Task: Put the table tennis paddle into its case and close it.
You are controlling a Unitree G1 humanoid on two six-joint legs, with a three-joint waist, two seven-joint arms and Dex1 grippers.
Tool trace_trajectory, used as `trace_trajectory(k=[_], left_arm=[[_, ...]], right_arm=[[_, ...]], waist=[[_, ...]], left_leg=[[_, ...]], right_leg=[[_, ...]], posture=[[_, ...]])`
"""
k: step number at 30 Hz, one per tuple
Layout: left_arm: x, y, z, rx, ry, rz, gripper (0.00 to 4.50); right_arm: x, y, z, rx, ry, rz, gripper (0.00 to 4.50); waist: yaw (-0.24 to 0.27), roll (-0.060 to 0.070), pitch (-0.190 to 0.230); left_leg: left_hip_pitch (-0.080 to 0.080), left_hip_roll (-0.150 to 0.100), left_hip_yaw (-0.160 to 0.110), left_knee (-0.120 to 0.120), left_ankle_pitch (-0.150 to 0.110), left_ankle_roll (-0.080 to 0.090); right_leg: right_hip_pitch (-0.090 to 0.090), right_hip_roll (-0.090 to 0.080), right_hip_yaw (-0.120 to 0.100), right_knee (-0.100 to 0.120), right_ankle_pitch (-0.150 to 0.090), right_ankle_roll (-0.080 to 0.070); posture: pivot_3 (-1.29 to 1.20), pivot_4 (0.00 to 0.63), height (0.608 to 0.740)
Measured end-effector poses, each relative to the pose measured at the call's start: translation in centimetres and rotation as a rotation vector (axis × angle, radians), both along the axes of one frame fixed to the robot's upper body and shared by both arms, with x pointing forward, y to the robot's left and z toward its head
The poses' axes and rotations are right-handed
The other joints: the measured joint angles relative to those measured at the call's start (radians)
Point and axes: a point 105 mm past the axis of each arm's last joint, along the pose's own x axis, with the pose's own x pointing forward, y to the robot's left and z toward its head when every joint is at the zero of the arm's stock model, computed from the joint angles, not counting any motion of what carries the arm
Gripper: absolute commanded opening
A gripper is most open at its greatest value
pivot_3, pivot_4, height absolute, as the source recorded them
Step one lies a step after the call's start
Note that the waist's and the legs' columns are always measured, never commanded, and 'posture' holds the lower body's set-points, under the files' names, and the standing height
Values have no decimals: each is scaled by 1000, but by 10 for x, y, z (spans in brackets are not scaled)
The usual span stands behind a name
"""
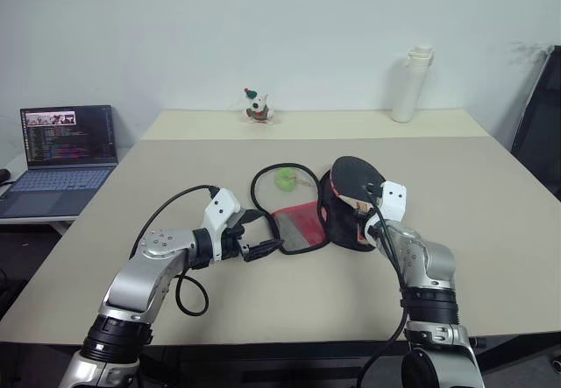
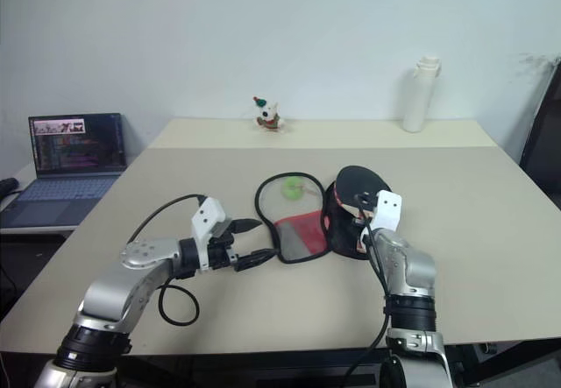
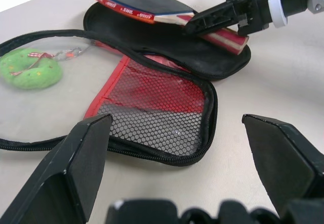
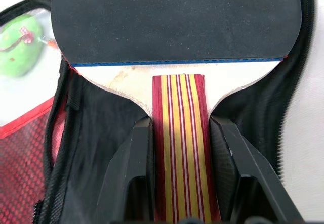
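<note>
The case (image 3: 167, 107) lies unzipped and spread flat on the tan table (image 1: 491, 230), its red mesh-pocket half folded out toward the robot's left and the black half lying under the table tennis paddle (image 4: 174, 37), so the opening is done but the paddle is not yet bedded down. The right gripper (image 4: 179, 158) clamps the striped wooden handle between its two black fingers and holds the paddle just above the black half, blade tilted up off the fabric. The paddle's long axis runs away from the robot, handle toward it, blade toward the far wall, roughly in line with the case's own outline. The left gripper (image 1: 263, 246) hovers beside the mesh flap with its fingers spread wide, holding nothing. The green pompom pull (image 3: 30, 70) rests on the clear flap. Lowering, folding over and zipping all seem left to do.
</note>
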Motion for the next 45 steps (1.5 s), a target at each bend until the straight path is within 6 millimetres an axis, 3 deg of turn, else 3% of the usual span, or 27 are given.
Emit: trace_trajectory(k=[6,10,16,22,28,33,37,44,45], left_arm=[[-1,1,-2,0,6,2,4500],[-1,1,-2,0,6,2,4500],[-1,1,-2,1,2,2,4500],[2,3,0,6,-16,26,4500],[14,22,-8,24,-4,137,4500],[22,30,-11,28,1,179,4500],[33,45,-25,59,33,241,4500],[54,46,-23,38,-1,303,4500],[55,45,-23,33,0,304,4317]], right_arm=[[0,1,0,5,7,-23,1128],[-1,6,0,42,13,-34,2321],[-2,13,13,25,-32,-1,4474],[-20,27,61,1,-196,193,4491],[-49,12,90,-82,-285,391,4491],[-64,-5,100,-142,-295,497,4491],[-68,-25,101,-200,-280,501,4491],[-69,-31,101,-221,-276,500,4491],[-69,-31,101,-221,-276,500,4499]], waist=[[1,0,0],[1,0,0],[0,0,0],[1,0,0],[3,0,0],[4,0,0],[3,0,0],[6,-1,0],[6,-1,0]], left_leg=[[0,0,0,0,0,0],[0,0,0,0,0,0],[0,0,0,0,0,0],[0,0,0,0,0,0],[0,0,-1,0,0,0],[0,0,-1,0,0,0],[0,0,0,0,0,0],[-1,0,0,0,0,0],[-1,0,0,0,0,0]], right_leg=[[0,0,0,0,0,0],[0,0,0,0,0,0],[0,0,0,0,0,0],[0,0,0,0,0,0],[0,0,-1,-1,-1,2],[0,0,-1,-1,-3,5],[0,0,-1,-2,-3,5],[0,-1,-1,-2,-3,5],[0,-1,-1,-2,-3,5]], posture=[[0,150,740],[0,150,740],[0,150,740],[0,150,740],[0,150,740],[0,150,740],[0,150,740],[0,150,740],[0,150,740]])
